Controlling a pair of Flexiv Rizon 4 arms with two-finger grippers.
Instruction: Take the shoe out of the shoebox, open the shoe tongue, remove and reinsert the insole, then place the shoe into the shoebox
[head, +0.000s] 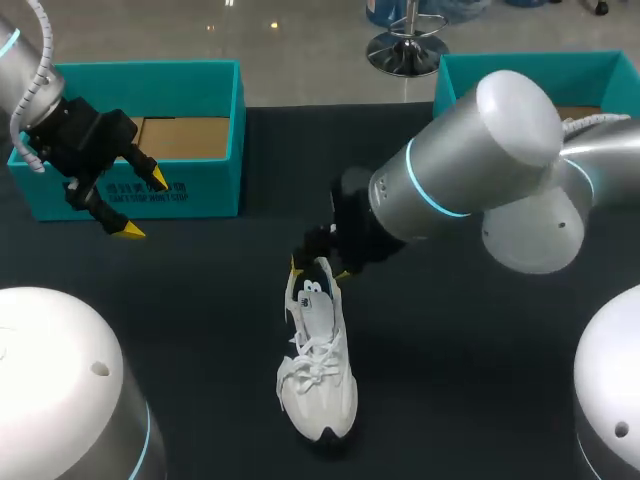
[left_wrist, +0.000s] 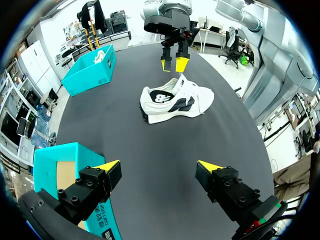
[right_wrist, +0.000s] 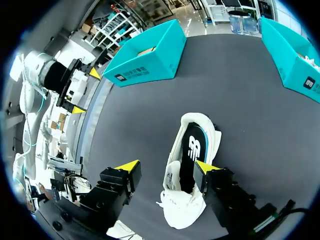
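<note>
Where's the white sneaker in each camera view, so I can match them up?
Head view: white sneaker mid-table, heel end at the right tool.
Left wrist view: far ahead of the left tool, beside the right tool.
Right wrist view: against one finger of the right tool.
Shared landmark: teal shoebox by the left arm.

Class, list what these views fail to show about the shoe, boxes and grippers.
- Head view: the right gripper is mostly hidden by the right arm; contact with the shoe is unclear.
- Head view: that arm covers much of the right shoebox; the right wrist view cuts it off.
- Left wrist view: the white thing in that box is too small to identify.
</note>
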